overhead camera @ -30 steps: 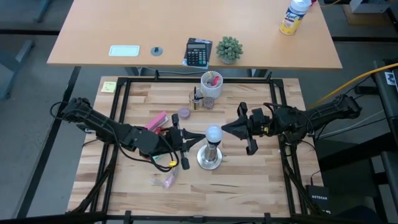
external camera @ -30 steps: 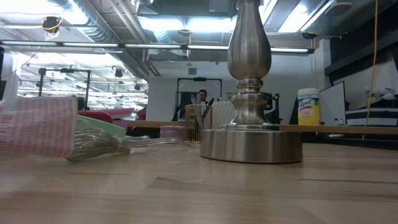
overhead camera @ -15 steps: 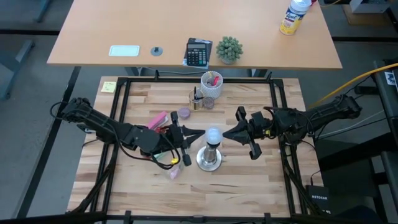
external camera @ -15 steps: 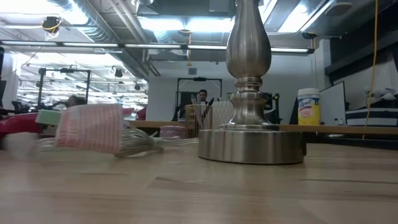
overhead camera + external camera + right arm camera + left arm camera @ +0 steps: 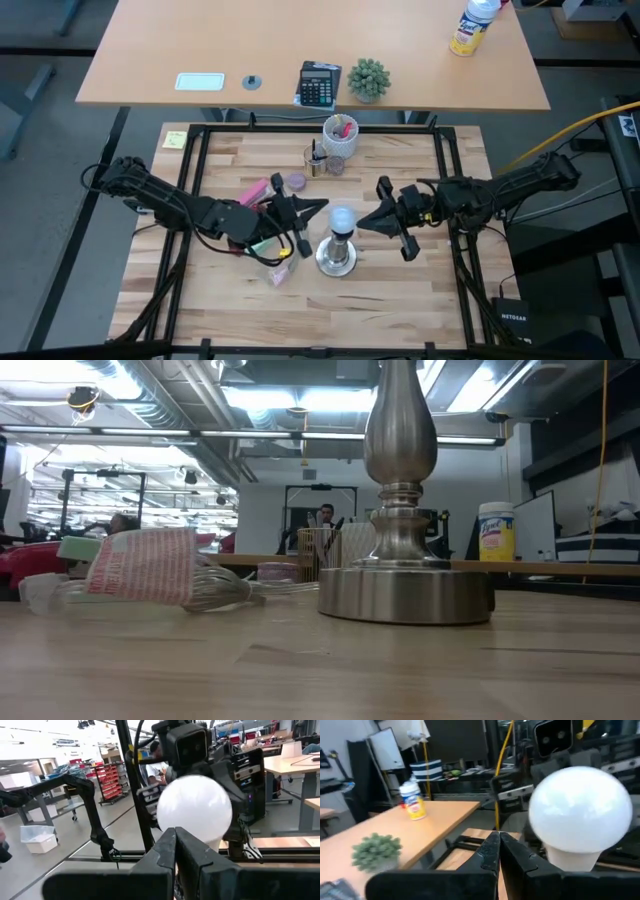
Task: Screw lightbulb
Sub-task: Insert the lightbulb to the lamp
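Note:
The frosted-white lightbulb (image 5: 343, 217) sits upright in the top of the silvery socket stand (image 5: 337, 256), whose round base (image 5: 405, 595) rests on the wooden table. My left gripper (image 5: 323, 206) is shut and level. Its tips are just to the table's left of the globe (image 5: 580, 810). My right gripper (image 5: 362, 222) is also shut and level, close against the globe's right side (image 5: 195, 805). In the right wrist view its tips stand in front of the bulb's lower half. The bulb's screw base is hidden. My left gripper points level from the table's left, its shut fingertips (image 5: 492, 842) beside the globe's left side; I cannot tell whether they touch it. My right gripper points level from the table's right at the globe's lower half (image 5: 212, 837); I cannot tell whether it touches it.
A pink packet in clear plastic (image 5: 278, 272) lies near the stand's left, seen also in the low view (image 5: 140, 565). A white cup of pens (image 5: 340, 135), a mesh cup (image 5: 316, 160) and small purple items (image 5: 296, 182) stand at the far middle. Black frame rails (image 5: 196, 170) border the table.
My left gripper's shut tips have swung toward the table's far edge beside the bulb, and my right gripper's shut tips have swung toward the near edge. The pink packet has slid along the table toward the stand. The bulb stays upright on the stand.

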